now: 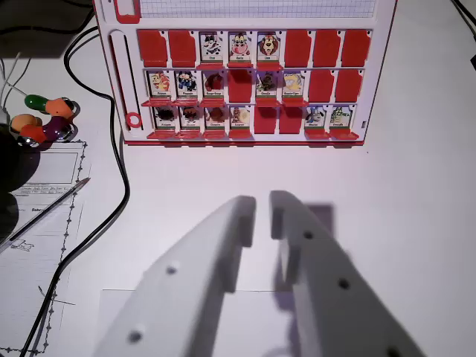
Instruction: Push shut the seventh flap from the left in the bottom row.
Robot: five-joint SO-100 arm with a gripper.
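Board: a red-and-white flap game board (245, 74) is lying on the white table (416, 193) at the top of the wrist view, carrying three rows of small picture flaps.
Bottom row of the board: it is showing standing picture cards at the first four places from the wrist view's left, two plain red places after them, then two more standing cards.
Seventh flap (315, 117): it is standing upright near the board's lower right corner, showing a small bluish figure on a pale card; the print under it is too small to read.
Eighth flap (340, 117): it is standing just beside the seventh, on the side of the board's right edge.
Gripper (262, 201): the white fingers are resting released with a narrow gap between them, gripping nothing, well below the board and apart from it.
Way to the board: only bare table is lying between the fingertips and the board's bottom edge.
Black cable (119, 171): it is curving down past the board's left edge.
Colourful toy (46, 119): it is sitting left of the board.
Printed paper (44, 201): it is lying below the toy, with a pencil (46, 210) across it.
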